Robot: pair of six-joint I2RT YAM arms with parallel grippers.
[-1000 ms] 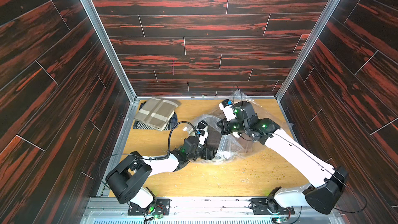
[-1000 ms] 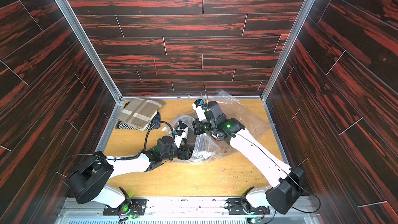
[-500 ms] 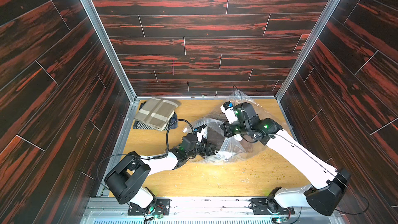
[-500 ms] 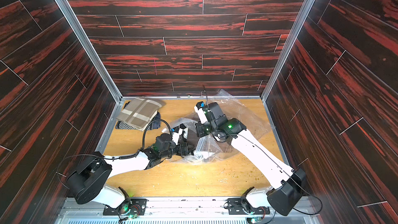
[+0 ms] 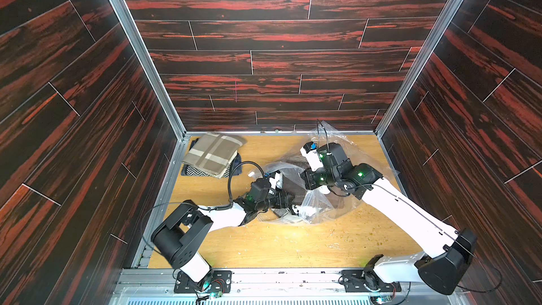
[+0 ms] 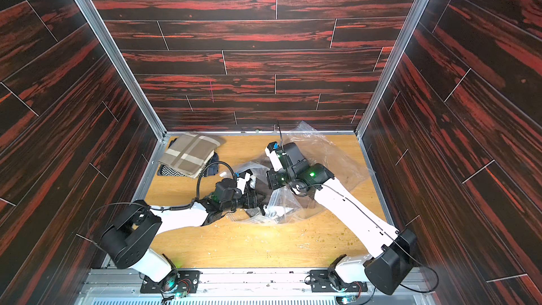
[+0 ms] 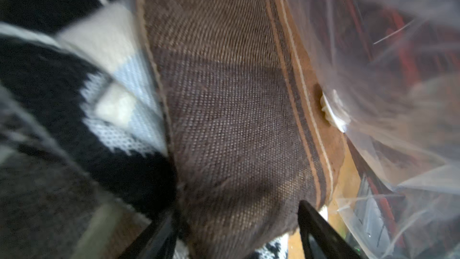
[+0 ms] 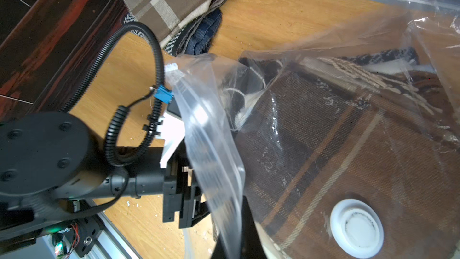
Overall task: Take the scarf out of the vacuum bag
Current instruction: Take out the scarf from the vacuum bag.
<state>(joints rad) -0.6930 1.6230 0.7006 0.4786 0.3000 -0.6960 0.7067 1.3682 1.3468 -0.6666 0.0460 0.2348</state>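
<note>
The clear vacuum bag (image 5: 319,206) (image 6: 331,154) lies crumpled on the wooden table, right of centre. Its white valve disc (image 8: 356,227) faces up. Inside lies the brown striped scarf (image 7: 236,120) (image 8: 348,145) beside a black-and-white knit (image 7: 119,110). My right gripper (image 8: 239,220) (image 5: 308,181) is shut on the bag's zip-seal edge and holds the mouth lifted. My left gripper (image 7: 236,208) (image 5: 289,200) reaches into the mouth, jaws open. A thick fold of the brown scarf fills the gap between its fingers.
A stack of folded scarves (image 5: 212,155) (image 6: 189,155) sits in the far left corner, with a plaid beige one on top. Dark wood-pattern walls enclose the table on three sides. Small crumbs (image 5: 366,230) dot the front right of the table.
My left gripper has shifted a little inside the bag's mouth and its jaws have narrowed around the brown fold. My right gripper still holds the bag's edge up, slightly further right.
</note>
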